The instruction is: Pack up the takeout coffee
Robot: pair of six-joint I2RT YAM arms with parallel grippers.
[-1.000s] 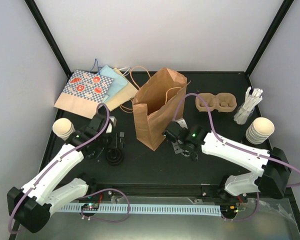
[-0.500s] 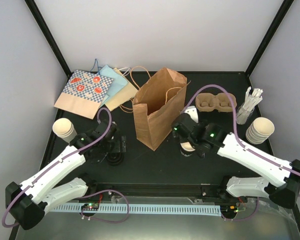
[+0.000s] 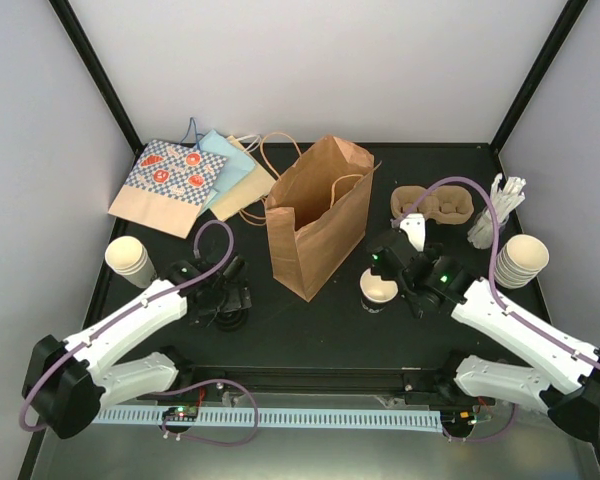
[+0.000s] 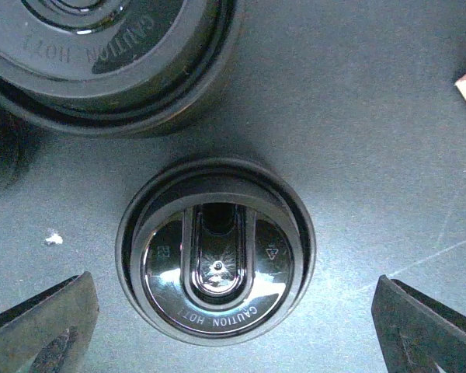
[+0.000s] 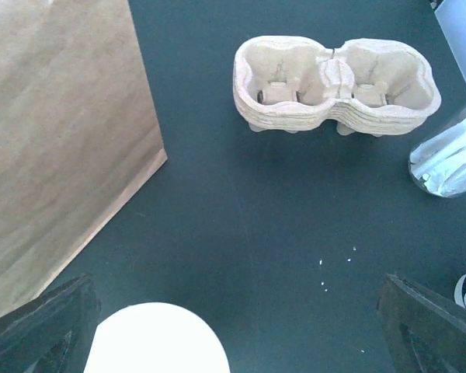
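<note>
Step in hand: we judge this to be capping the first coffee; a cup [image 3: 378,289] stands upright and uncovered on the table [image 3: 310,325], and the carrier [image 3: 435,203] is empty
Left claw [image 4: 233,311]: wide open and holding nothing; it hangs straight above a lid [image 4: 216,250], one finger on each side and both apart from its rim
Right claw [image 5: 237,326]: wide open, nothing gripped; the wrist view shows the cup's white rim low between the fingers, nearer the left one; we cannot tell whether it touches
Lid: flat on the table, drinking side up; another lid [image 4: 101,54] lies just beside it, nearer the camera
Cup: just to the right of the bag [image 3: 315,215], between the bag and the right claw
Carrier: behind the right claw, well apart from the cup, both hollows bare
Next move, as we judge it: lower the left claw and close on the lid's rim alone, clear of its neighbour; carry it to the cup and press it down level
Care: the cup looks light and may tip under an off-centre push; we would steady it with the right claw
</note>
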